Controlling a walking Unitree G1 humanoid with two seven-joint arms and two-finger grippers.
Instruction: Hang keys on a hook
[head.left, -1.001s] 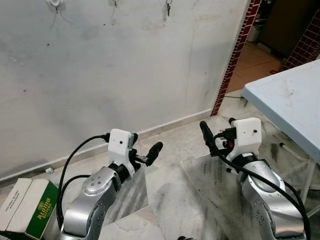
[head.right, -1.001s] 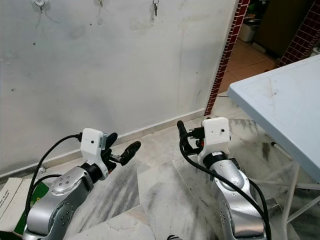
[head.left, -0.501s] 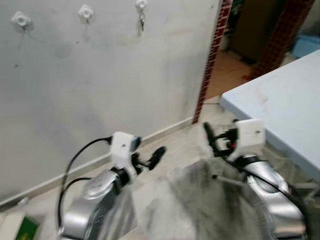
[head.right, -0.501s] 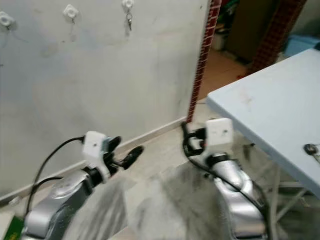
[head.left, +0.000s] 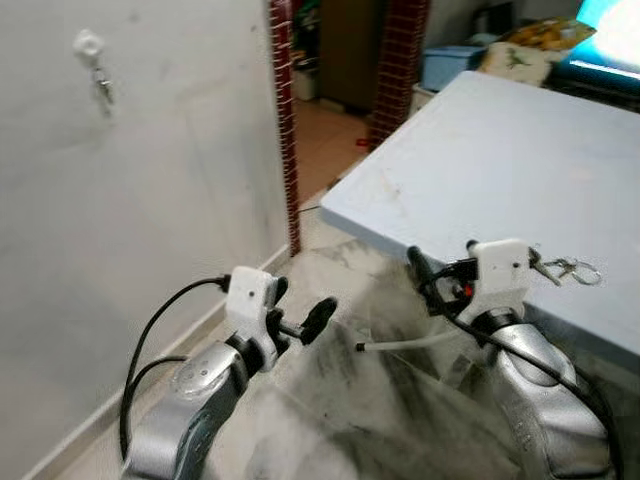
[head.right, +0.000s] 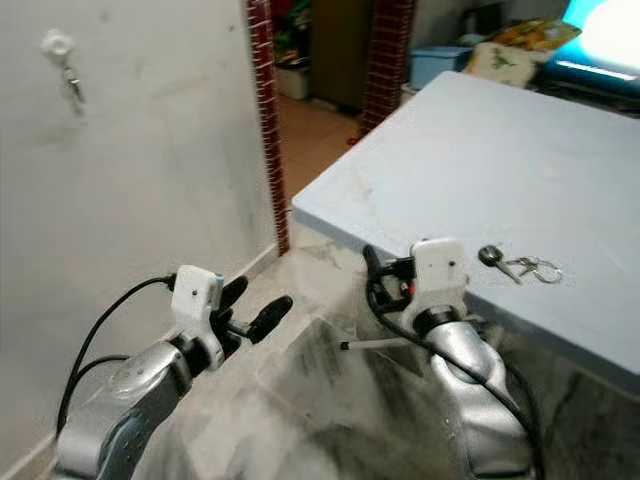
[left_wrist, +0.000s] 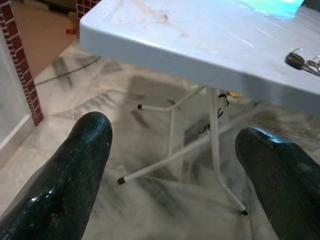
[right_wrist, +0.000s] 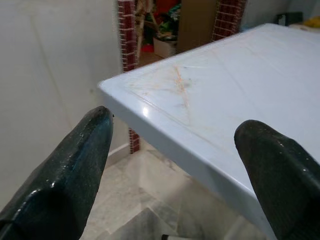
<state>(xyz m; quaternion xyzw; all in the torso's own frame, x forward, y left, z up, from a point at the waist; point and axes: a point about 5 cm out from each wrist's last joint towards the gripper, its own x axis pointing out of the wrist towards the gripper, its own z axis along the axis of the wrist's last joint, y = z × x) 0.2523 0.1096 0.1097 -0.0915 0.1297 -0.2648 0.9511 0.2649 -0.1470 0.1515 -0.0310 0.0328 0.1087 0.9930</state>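
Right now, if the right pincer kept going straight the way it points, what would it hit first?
Probably the near edge of the pale blue tabletop, which lies between the open black fingers of the right pincer; depth is unclear.

Keys on table at right, hook on wall at left

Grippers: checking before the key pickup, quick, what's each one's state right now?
Left gripper: open, holding nothing.
Right gripper: open, holding nothing.
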